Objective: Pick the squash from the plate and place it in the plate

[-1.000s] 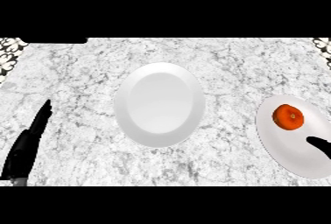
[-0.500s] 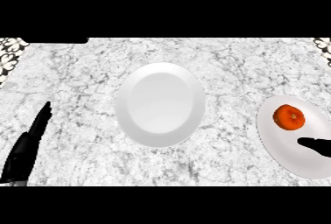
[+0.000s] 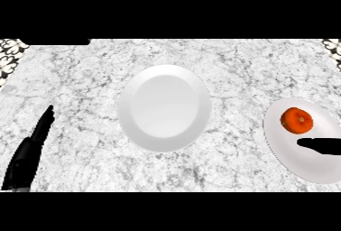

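— Now, nearest first: down at 7 o'clock of the view, the left hand [image 3: 28, 155], fingers straight and pressed together, pointing toward 12, holding nothing. Resting, by the look of it.

— And across from it?

— Over the near half of the right plate [image 3: 307, 173], the right hand [image 3: 321, 145], entering from 3 o'clock. Seen only as a narrow dark sliver: fingers straight, close together, aimed at 9, pinching nothing.

— And the squash [image 3: 297, 120]?

— On that same plate, just beside the fingertips, at about 11 o'clock from them (apart, not touching). Roundish from above, so no long axis worth lining up with.

— A job for the right hand, then?

— Surely. Much nearer than the left hand, well apart over on the far side of the counter [image 3: 80, 81].

— Room to move?

— Plenty, probably. At 9 o'clock from the squash, the centre plate [image 3: 164, 107], nothing on it, stretched 12 to 6, with open marble between the two plates. Worth minding: right plate cut off by the view's 3 o'clock edge, so little to judge there. Farthest off, at 12, only the counter's back edge.
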You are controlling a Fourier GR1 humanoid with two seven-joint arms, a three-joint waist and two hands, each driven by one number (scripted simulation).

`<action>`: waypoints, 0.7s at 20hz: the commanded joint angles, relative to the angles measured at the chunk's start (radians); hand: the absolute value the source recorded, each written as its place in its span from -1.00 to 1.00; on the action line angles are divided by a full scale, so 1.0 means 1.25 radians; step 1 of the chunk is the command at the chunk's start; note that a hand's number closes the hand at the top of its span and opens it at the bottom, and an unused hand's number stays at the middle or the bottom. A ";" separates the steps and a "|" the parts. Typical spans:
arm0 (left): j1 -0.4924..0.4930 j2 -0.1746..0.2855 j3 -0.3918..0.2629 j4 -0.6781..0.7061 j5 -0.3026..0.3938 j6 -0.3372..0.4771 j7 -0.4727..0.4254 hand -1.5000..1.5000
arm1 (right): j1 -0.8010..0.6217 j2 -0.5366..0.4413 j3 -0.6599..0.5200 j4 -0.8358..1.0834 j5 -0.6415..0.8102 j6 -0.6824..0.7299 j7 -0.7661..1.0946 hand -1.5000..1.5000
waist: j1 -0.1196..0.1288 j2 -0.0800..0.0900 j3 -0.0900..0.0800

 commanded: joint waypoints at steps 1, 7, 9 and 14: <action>-0.011 -0.018 0.008 -0.029 -0.037 -0.003 0.052 0.00 | -0.018 0.057 0.001 0.071 0.029 0.044 -0.060 -1.00 | -0.001 0.000 0.000; -0.009 -0.013 0.084 0.023 -0.012 -0.078 -0.021 0.00 | -0.075 0.111 -0.005 0.178 0.070 0.093 -0.103 -1.00 | 0.001 0.001 0.000; -0.002 -0.037 0.091 0.030 -0.054 -0.075 -0.031 0.00 | -0.067 0.105 -0.036 0.150 0.088 0.117 -0.061 -1.00 | -0.002 0.000 0.000; -0.054 -0.095 0.064 0.028 -0.107 -0.052 0.037 0.00 | -0.097 0.146 -0.042 0.197 0.125 0.117 -0.081 -1.00 | -0.004 0.000 0.000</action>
